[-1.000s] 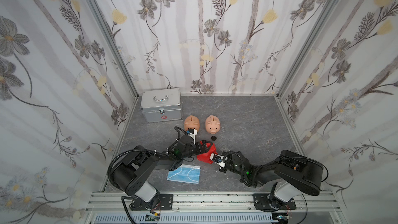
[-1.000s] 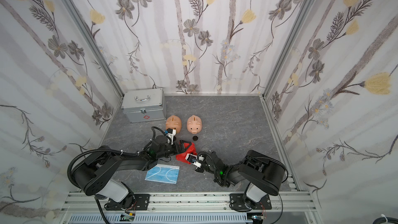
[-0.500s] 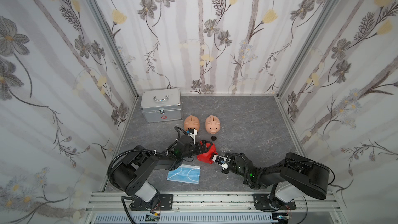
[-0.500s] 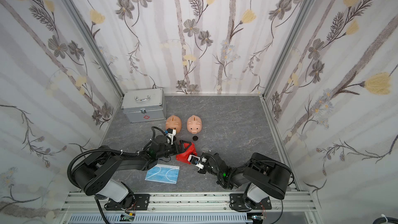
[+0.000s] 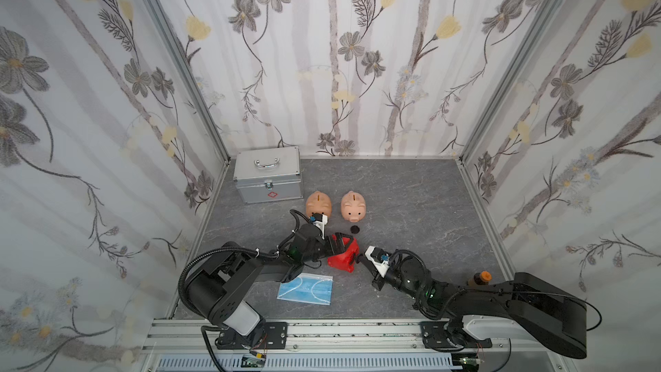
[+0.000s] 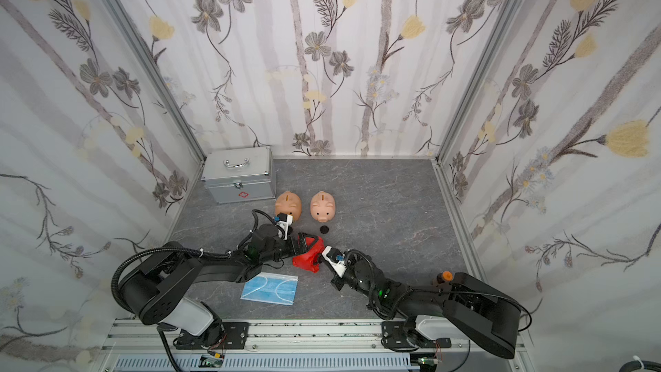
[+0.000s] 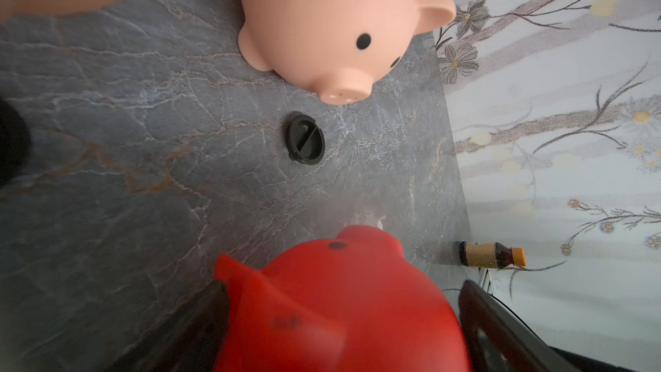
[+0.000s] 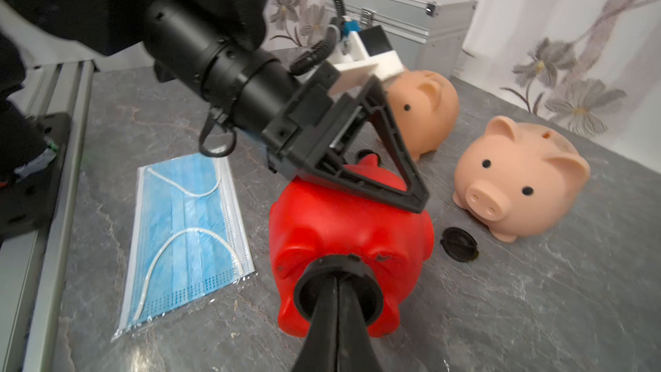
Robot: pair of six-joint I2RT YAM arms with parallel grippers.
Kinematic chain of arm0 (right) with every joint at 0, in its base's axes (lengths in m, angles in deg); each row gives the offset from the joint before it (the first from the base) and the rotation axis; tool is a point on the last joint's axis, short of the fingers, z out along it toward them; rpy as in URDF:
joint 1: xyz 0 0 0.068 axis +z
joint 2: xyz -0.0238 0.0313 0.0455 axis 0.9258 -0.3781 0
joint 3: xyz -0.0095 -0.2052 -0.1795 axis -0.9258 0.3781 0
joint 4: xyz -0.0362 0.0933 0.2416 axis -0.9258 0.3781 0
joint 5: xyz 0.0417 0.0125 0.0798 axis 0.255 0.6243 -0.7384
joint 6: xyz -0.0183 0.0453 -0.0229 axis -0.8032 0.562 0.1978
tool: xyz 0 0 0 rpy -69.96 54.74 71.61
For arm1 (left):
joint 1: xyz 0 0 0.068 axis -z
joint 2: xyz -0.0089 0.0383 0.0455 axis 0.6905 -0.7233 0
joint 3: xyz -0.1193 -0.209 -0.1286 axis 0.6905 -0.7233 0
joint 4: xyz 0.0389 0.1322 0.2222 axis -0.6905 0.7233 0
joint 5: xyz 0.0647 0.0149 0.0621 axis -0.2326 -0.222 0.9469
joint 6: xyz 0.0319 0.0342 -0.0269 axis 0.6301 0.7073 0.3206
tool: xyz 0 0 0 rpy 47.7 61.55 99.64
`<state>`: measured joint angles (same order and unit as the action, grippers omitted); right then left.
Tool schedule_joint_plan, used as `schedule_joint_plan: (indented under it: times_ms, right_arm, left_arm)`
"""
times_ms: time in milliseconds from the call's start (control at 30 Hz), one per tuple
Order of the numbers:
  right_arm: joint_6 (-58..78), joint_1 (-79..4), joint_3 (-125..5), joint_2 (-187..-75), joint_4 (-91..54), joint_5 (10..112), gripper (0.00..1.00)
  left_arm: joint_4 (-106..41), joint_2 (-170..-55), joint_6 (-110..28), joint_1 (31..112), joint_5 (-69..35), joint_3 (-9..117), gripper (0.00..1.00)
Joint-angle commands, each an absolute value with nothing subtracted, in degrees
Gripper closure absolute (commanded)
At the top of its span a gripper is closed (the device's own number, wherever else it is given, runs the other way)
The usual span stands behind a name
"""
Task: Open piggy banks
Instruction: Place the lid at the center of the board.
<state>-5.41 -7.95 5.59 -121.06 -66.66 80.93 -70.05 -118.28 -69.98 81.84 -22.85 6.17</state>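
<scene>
Red piggy bank [image 5: 342,258] is tipped belly-out near the front of the tabletop [image 5: 411,209], between the two arms. Left fingers [image 7: 200,316] are spread wide and hugging its flanks, I'd guess so it can't spin or slide. Right fingers [image 8: 336,320] are pinched together on its black belly plug [image 8: 307,280], a sensible hold for twisting it out; can't tell if it's clear of the hole. A peach pig [image 5: 318,203] and a second peach pig [image 5: 353,206] stand upright further back. A loose plug [image 5: 354,229] lies just off the second one's snout, so that one's probably done.
</scene>
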Motion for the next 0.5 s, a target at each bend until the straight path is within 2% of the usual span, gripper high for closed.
schedule_joint_plan:
  times_ms: [0,167,333,467]
  right_arm:
    - [15.5,-7.9,0.0,-119.2,-47.7,94.3,1.0]
    - [25.1,-9.1,-7.2,-119.3,-33.0,98.1,1.0]
    - [32.6,-16.7,-14.0,-120.1,-17.1,94.0,1.0]
    - [36.2,-20.5,-15.0,-118.5,-10.0,88.5,1.0]
  left_arm:
    - [-62.7,-118.5,-69.4,81.9,-22.4,6.1,0.0]
    - [-62.6,-118.4,-69.4,81.9,-22.0,6.2,0.0]
    - [-62.2,-118.2,-69.6,81.9,-21.6,6.4,0.0]
    - [-61.0,-117.7,-69.4,82.1,-20.9,6.6,0.0]
